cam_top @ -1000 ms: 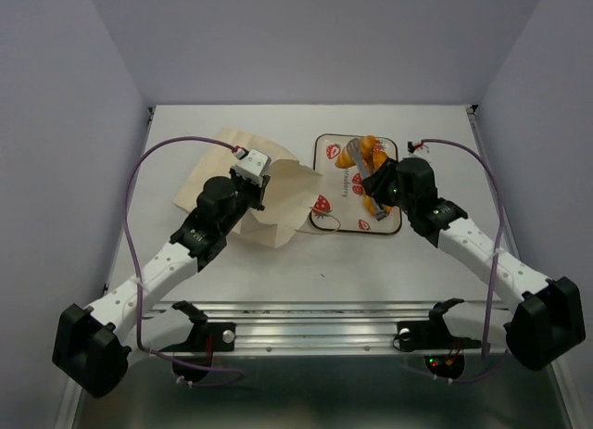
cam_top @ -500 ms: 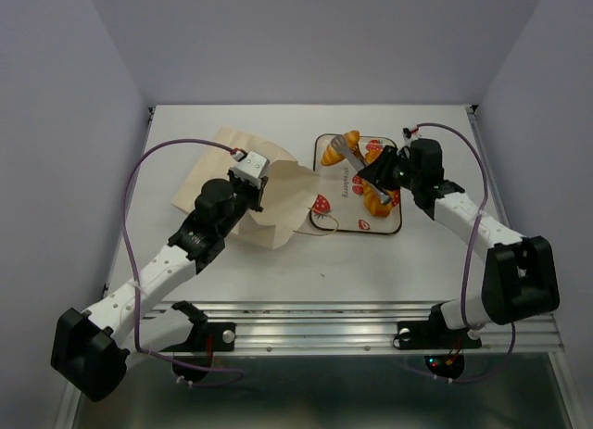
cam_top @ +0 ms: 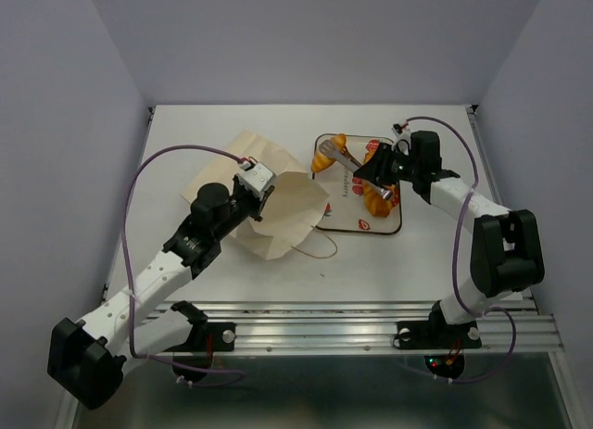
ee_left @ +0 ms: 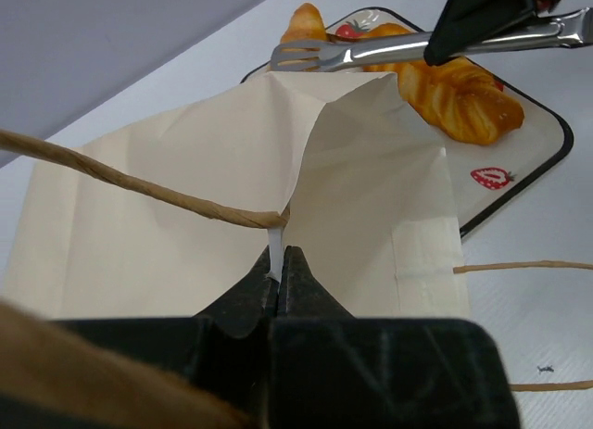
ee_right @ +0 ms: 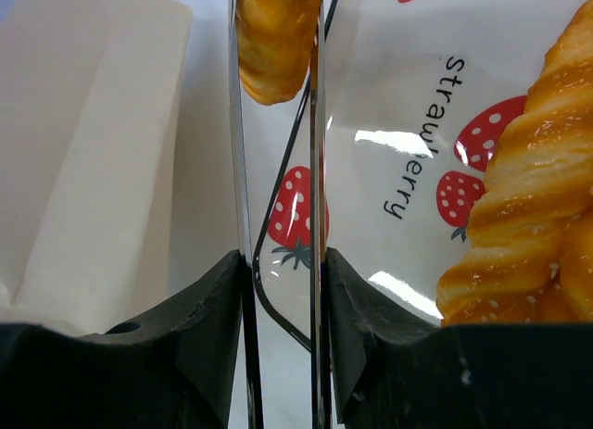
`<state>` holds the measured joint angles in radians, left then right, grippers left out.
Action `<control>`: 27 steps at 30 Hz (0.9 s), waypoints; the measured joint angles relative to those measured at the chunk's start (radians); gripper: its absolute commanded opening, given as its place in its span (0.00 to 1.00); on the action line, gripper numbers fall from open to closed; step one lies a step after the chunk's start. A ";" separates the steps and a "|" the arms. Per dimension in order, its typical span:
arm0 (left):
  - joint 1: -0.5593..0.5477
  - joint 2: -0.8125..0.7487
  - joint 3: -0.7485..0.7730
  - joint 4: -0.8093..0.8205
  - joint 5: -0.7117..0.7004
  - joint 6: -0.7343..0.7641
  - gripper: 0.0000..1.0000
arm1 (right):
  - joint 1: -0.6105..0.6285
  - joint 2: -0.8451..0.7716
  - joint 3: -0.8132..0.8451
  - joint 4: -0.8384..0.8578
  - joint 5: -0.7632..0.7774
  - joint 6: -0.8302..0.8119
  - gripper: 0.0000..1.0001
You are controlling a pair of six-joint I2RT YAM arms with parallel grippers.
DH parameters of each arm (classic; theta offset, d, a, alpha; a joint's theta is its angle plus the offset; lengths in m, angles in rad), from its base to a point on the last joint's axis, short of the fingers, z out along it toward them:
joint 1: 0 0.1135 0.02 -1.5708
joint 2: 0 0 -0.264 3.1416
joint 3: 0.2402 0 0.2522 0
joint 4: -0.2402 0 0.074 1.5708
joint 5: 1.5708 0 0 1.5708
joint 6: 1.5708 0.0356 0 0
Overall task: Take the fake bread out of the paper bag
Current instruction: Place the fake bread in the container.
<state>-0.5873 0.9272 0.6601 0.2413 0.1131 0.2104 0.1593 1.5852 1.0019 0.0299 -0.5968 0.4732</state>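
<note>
Right gripper [cam_top: 372,170] has shifted toward 9 o'clock, jaws still closed on tongs [cam_top: 341,157] pinching a croissant [cam_top: 323,153] over the tray [cam_top: 345,216] edge. Left gripper [ee_left: 278,264], fully closed, pinches the paper bag [cam_top: 292,211] rim; other fake bread [cam_top: 378,197] lies on tray

The white table [cam_top: 389,262] sits inside a little box of walls: a back wall [cam_top: 306,40], a left wall [cam_top: 56,170] and a right wall [cam_top: 547,123], all plain and pale purple-grey. The walls meet the table at its far edge and along both sides. A shiny metal rail [cam_top: 315,322] runs across the near edge. Below it is a dark, glassy strip [cam_top: 315,397]. A tiny dark speck [cam_top: 322,277] lies on the table top. The light is soft and even — the shadows are faint
</note>
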 measured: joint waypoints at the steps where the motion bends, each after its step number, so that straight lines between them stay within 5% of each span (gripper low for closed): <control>1: 0.000 -0.003 0.000 -0.004 0.019 0.015 0.00 | -0.003 0.007 0.007 0.000 -0.006 -0.003 0.23; 20: 0.000 0.063 0.036 -0.172 0.138 0.315 0.00 | -0.093 0.094 0.062 -0.001 -0.079 -0.006 0.28; 27: 0.006 0.063 0.036 -0.179 0.142 0.332 0.00 | -0.093 0.162 0.117 -0.032 -0.081 -0.010 0.42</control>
<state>-0.5812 0.9901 0.6964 0.0628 0.2546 0.5423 0.0662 1.7470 1.1194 -0.0021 -0.6777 0.4633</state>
